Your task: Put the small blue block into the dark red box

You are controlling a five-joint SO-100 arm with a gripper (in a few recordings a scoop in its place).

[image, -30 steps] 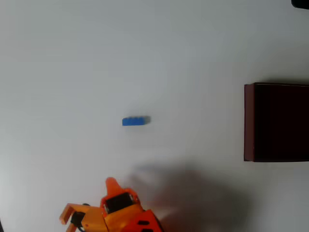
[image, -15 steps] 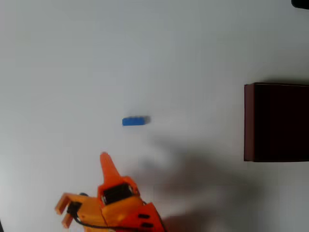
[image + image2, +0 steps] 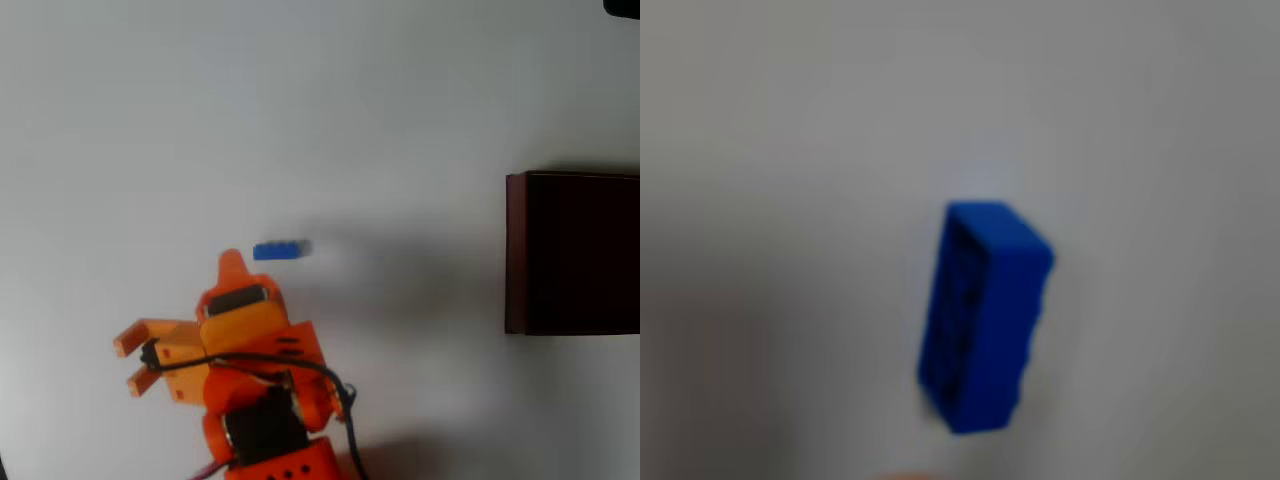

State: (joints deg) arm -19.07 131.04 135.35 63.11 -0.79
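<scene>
One small bright-blue studded block [image 3: 279, 251] on white desk [image 3: 300, 120], long axis left-right; one dark-red box [image 3: 572, 253] far right; orange gripper [image 3: 180, 315] w/ fingers spread.

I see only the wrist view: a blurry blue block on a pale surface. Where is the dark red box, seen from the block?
Observer: In the overhead view, the dark red box stands far to the right of the small blue block, at the picture's edge.
Operator: Does the tool touch the block?
Observer: No. The tool is open, and one fingertip sits just below the block's left end, slightly apart.
Operator: How does the block lie?
Observer: Its long side runs left to right, pointing toward the box.
</scene>
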